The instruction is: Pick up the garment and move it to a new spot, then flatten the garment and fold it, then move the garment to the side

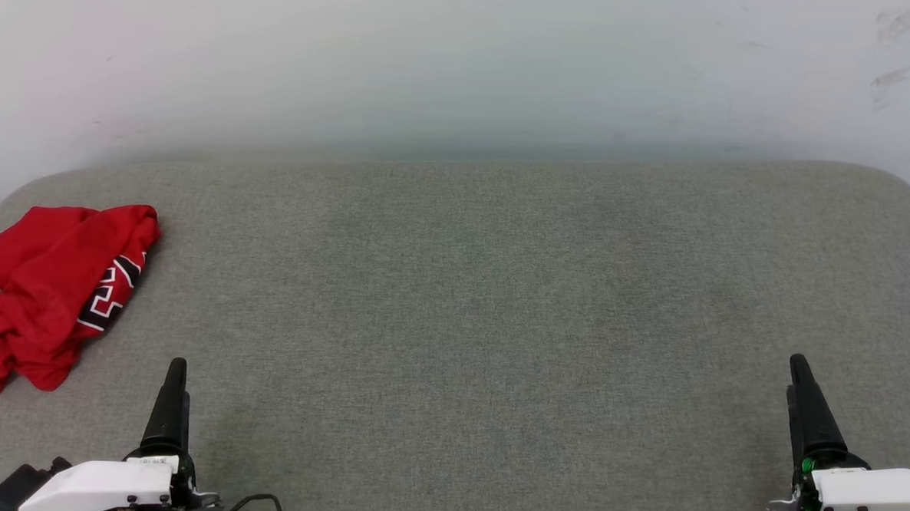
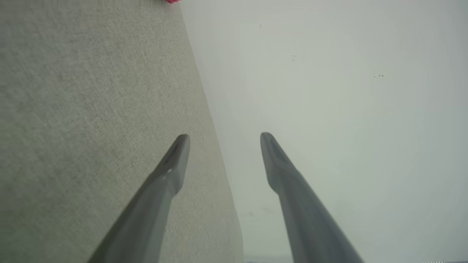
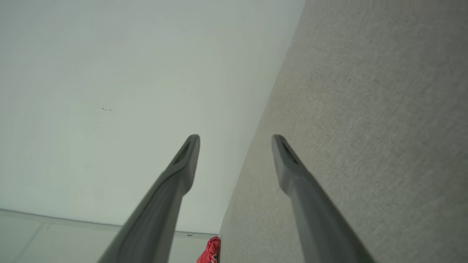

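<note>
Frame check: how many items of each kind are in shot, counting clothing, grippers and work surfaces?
Garments: 1, the red garment, crumpled.
Grippers: 2, left gripper and right gripper, jaws apart.
Padded surfaces: 1, the grey surface.
Total: 4.

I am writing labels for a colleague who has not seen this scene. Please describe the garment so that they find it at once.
A wide grey surface stands against a pale wall. Near its left edge, ahead of the left gripper, lies the garment, crumpled. It is the sole red thing, with a black-and-white print.
</note>
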Tool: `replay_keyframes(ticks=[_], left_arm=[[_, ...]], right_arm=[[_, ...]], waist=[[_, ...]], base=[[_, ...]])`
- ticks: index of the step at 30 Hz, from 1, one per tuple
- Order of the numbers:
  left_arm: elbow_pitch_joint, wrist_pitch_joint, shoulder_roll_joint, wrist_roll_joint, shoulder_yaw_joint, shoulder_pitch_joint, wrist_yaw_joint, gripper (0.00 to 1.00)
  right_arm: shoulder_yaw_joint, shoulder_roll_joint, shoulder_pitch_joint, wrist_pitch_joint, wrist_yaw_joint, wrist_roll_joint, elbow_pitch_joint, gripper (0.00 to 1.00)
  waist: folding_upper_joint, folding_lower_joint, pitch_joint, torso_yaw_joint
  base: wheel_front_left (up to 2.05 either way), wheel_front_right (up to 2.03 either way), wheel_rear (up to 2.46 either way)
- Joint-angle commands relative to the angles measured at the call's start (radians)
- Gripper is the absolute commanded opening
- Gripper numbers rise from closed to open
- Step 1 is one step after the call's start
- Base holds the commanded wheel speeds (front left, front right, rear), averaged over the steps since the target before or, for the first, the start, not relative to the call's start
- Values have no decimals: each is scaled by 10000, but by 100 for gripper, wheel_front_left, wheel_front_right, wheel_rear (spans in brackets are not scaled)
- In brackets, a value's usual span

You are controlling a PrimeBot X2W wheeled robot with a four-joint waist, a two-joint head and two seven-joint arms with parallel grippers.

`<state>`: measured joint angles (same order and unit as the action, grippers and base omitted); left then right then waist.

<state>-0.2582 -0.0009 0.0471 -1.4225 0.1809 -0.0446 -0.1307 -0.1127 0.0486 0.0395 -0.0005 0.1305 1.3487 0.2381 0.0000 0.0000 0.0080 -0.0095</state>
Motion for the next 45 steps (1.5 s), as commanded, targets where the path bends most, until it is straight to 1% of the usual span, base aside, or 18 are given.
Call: replay_keyframes(ticks=[1, 5, 8, 13, 20, 21, 27, 29, 32, 34, 39, 45], left_arm=[[158, -98, 18, 340, 127, -88, 1, 100], [413, -254, 19, 1341, 249, -86, 229, 100], [904, -367, 22, 2094, 289, -67, 555, 100], [1740, -549, 24, 3651, -37, 89, 1312, 100], [2958, -788, 26, 5686, -842, 252, 2375, 100], [3114, -822, 26, 5787, -1001, 259, 2407, 100], [3581, -1016, 27, 7193, -1616, 398, 2595, 100], [3681, -1072, 28, 7478, -1825, 444, 2634, 100], [3805, -1163, 176, 8177, -2108, 447, 2770, 100], [3908, -1221, 394, 8643, -2465, 419, 2950, 100], [4221, -1368, 925, 9423, -3463, 209, 3802, 100], [4038, -1525, 1524, 9986, -4589, 123, 4786, 100]], right_arm=[[-44, 26, 178, -99, 2, -503, -241, 100], [-125, 26, 224, -253, 2, -1508, -479, 100], [-226, 26, 253, -367, 2, -2388, -663, 100], [-151, 27, 299, -552, 3, -4028, -1292, 100], [257, 27, 244, -788, 2, -6065, -2077, 100], [310, 27, 238, -822, 2, -6312, -2168, 100], [584, 27, 169, -1013, 2, -7664, -2565, 100], [681, 27, 145, -1078, 2, -8082, -2649, 100], [931, 26, 80, -1165, 2, -8835, -2687, 100], [962, 29, 57, -1222, 2, -9138, -2724, 100], [1002, 28, 23, -1362, 2, -9921, -2789, 100], [1024, 27, 9, -1526, 2, -10763, -2810, 100]], waist=[[0, 0, 5, -4], [0, 0, 29, -5], [0, 0, 54, 0], [0, 0, 96, 14], [0, 0, 143, 16], [0, 0, 148, 15], [0, 0, 173, 11], [0, 0, 180, 7], [0, 0, 193, -4], [0, 0, 206, -14], [0, 0, 238, -40], [0, 0, 253, -58]], base=[[0, 0, 0], [0, 0, 0], [0, 0, 0], [0, 0, 0], [0, 0, 0], [0, 0, 0], [0, 0, 0], [0, 0, 0], [0, 0, 0], [0, 0, 0], [0, 0, 0], [0, 0, 0]])
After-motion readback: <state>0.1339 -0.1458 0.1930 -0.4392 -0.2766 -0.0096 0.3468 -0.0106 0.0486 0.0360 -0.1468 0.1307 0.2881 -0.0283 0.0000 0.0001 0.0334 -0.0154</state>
